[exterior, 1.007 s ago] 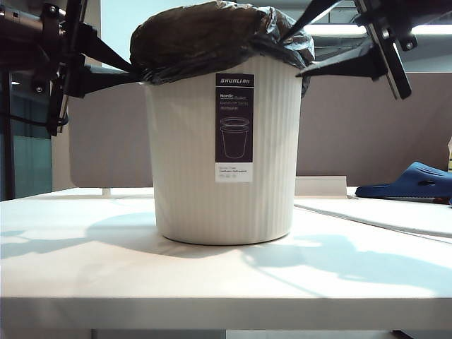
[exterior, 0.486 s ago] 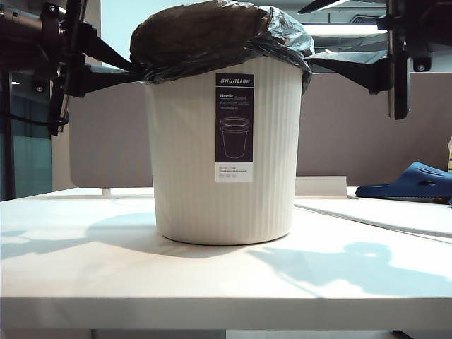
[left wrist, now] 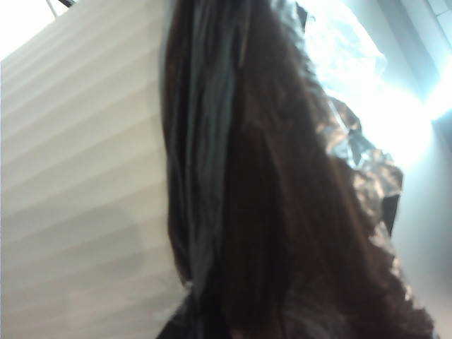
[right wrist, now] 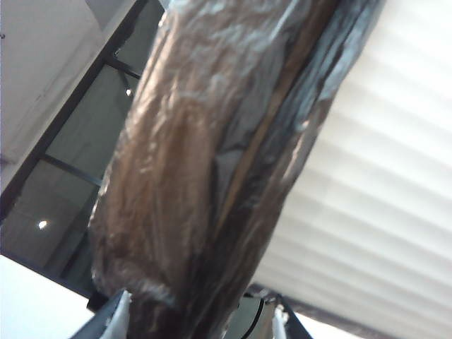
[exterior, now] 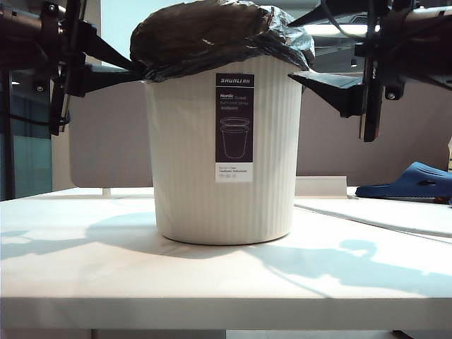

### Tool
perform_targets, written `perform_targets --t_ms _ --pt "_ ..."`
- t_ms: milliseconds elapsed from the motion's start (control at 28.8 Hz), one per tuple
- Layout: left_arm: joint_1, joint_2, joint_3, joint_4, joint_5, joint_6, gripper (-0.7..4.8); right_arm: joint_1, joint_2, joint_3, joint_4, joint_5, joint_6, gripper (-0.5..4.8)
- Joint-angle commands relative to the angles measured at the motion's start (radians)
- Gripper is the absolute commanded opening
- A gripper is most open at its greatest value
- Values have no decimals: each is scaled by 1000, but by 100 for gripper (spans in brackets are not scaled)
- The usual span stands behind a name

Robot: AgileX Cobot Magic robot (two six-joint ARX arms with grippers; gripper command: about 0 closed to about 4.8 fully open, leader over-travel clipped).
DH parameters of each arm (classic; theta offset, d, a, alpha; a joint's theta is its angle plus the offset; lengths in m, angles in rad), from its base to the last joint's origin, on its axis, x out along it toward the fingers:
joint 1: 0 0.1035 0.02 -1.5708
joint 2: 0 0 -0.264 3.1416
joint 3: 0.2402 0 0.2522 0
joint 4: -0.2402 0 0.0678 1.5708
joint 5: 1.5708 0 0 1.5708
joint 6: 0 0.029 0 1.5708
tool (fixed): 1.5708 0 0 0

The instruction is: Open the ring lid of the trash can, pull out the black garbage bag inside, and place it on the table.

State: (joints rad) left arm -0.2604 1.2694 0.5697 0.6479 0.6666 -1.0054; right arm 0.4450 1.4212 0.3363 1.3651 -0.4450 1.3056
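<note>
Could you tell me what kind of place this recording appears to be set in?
Probably an office or lab: a white table backed by a grey-brown partition panel, ceiling strip lights, and a blue slipper lying at the far edge.

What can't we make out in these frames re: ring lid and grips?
- Ring lid: no view shows it; the black garbage bag drapes over the rim of the trash can.
- Left gripper: exterior view shows the tips meeting the bag at the rim, but not what they pinch; the left wrist view is blurred and filled by film.
- Right gripper: jaws spread beside the rim; contact with the bag unclear.
- Can interior: hidden by the bag.
</note>
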Motion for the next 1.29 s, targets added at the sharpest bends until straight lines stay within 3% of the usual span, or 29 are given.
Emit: perform_targets --t_ms 35,973,1216,1250,1285 --pt "-1 -3 1 12 7 11 -6 0 15 5 47 -2 10 256" --pt "-2 -3 1 12 15 26 -6 1 15 46 42 32 3 252" --pt "-2 -3 1 12 19 26 -6 1 15 57 -57 47 -7 250" --pt "-2 -3 1 12 19 26 -6 1 15 57 -62 47 -14 231" --pt "-2 -3 1 12 19 27 -6 1 15 57 -59 46 -24 175"
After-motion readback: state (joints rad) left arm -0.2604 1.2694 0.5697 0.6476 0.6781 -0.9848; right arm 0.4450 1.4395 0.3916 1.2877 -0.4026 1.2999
